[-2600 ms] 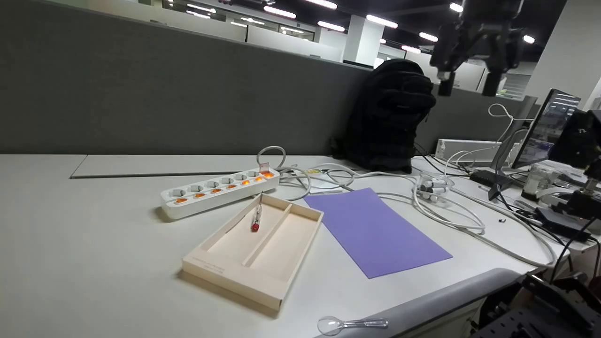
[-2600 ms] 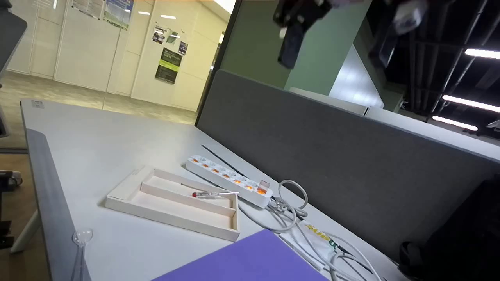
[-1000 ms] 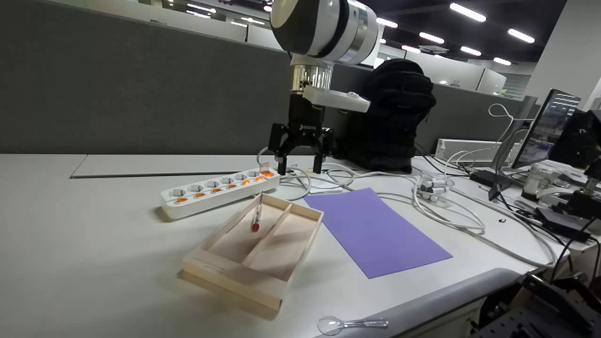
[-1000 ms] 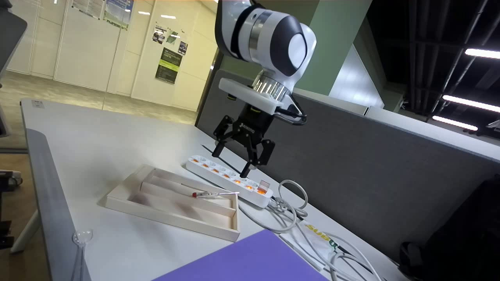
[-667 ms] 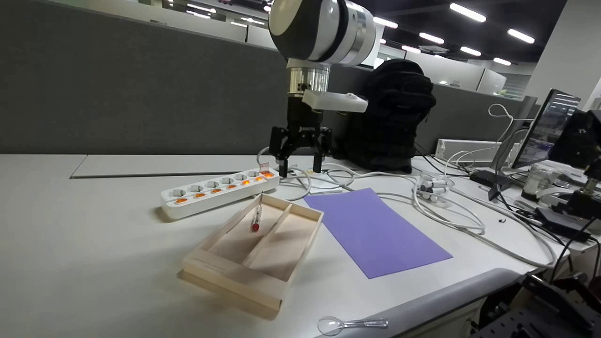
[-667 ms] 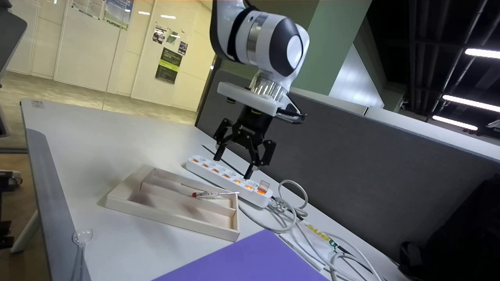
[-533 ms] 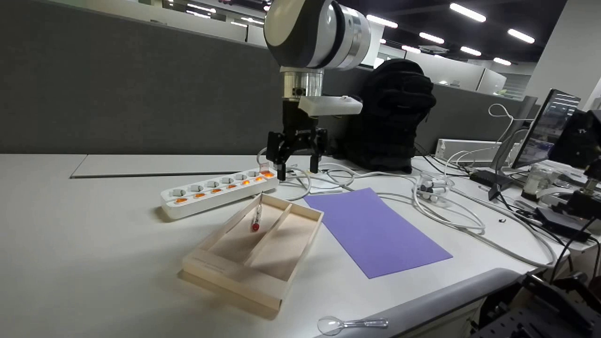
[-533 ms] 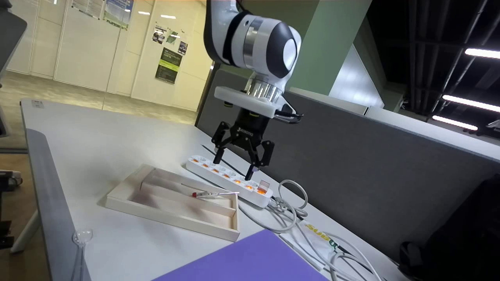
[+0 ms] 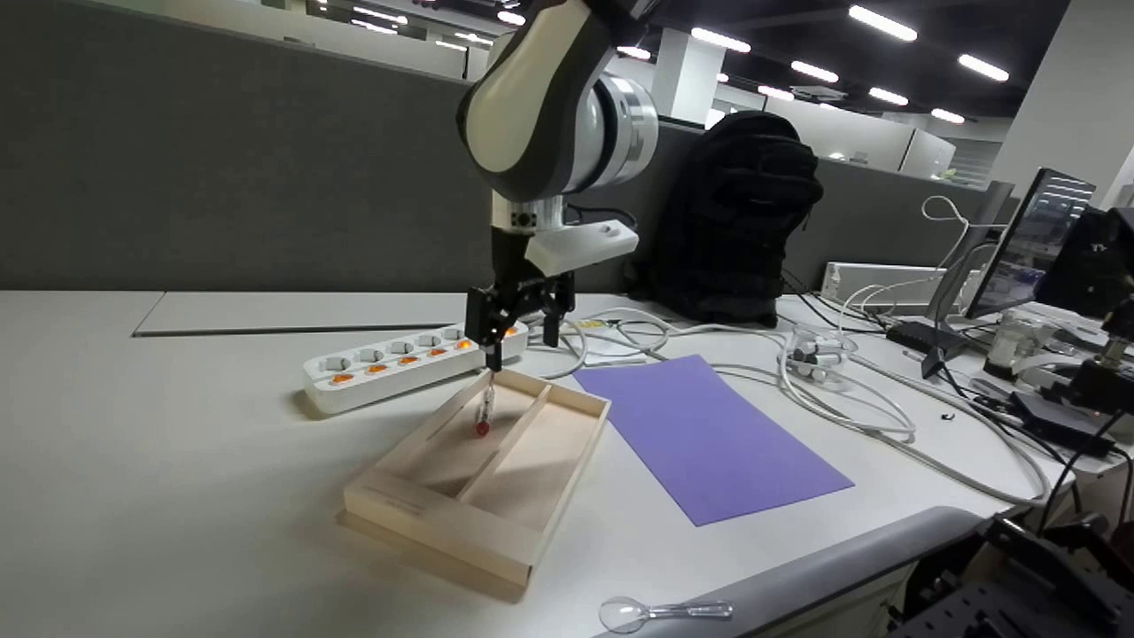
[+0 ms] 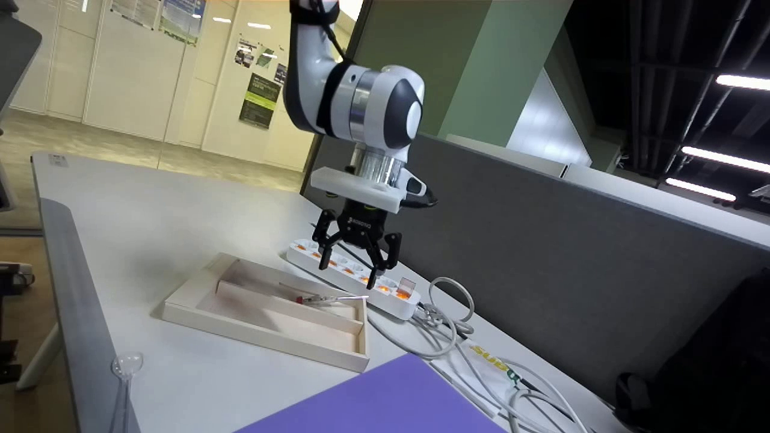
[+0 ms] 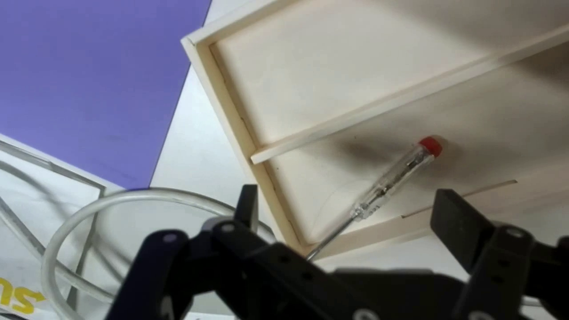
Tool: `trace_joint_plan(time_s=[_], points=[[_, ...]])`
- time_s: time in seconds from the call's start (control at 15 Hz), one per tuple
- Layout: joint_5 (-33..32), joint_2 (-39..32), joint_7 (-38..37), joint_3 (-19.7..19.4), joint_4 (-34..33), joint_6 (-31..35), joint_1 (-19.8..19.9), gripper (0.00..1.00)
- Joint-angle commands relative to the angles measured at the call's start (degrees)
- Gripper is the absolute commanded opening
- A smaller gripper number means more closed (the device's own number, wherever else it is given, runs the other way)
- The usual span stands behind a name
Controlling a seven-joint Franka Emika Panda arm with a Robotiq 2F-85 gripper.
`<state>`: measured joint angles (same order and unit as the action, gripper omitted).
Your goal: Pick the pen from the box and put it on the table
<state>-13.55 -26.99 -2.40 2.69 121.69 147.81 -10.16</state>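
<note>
The pen point(image 9: 484, 416) is slender, with a clear handle, a red end and a thin metal shaft. It lies slantwise in a compartment of the beige wooden box point(image 9: 438, 533), shaft at the box corner; both show in the other views: pen point(image 10: 325, 299) point(image 11: 391, 182), box point(image 10: 264, 340) point(image 11: 369, 113). The box rests on the whitish table point(image 9: 177, 496). My gripper point(image 9: 523, 349) is open and empty, above the box's end by the power strip. In the wrist view its fingers point(image 11: 458, 226) stand wide apart, pen handle beyond them; the gripper hides the shaft's tip.
A white power strip point(image 9: 403, 372) lies close to the box, near the gripper. Cables point(image 10: 445, 337) trail from it. A purple sheet point(image 9: 709, 434) lies beside the box. A clear spoon point(image 9: 664, 611) lies at the table's edge. A grey partition point(image 9: 310, 177) stands behind.
My arm came into view from above and lowered toward the box. In the last half second it moved further down and closer to the box. The gripper stays open; pen and box have not moved.
</note>
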Motion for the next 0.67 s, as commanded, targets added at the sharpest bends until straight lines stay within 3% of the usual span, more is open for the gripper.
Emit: trace_joint_plan(time_s=[0.0, 0.4, 0.47, 0.6], points=[[0.0, -4.1, -0.7, -0.4, -2.9, 3.4, -0.9, 1.00], [1.8, -8.2, 0.8, 0.2, -4.8, 6.9, -0.8, 1.00], [2.1, -8.5, 1.2, 0.4, -5.1, 7.1, -0.6, 0.84], [2.4, -9.1, 1.6, 0.5, -5.5, 7.2, -0.7, 0.67]])
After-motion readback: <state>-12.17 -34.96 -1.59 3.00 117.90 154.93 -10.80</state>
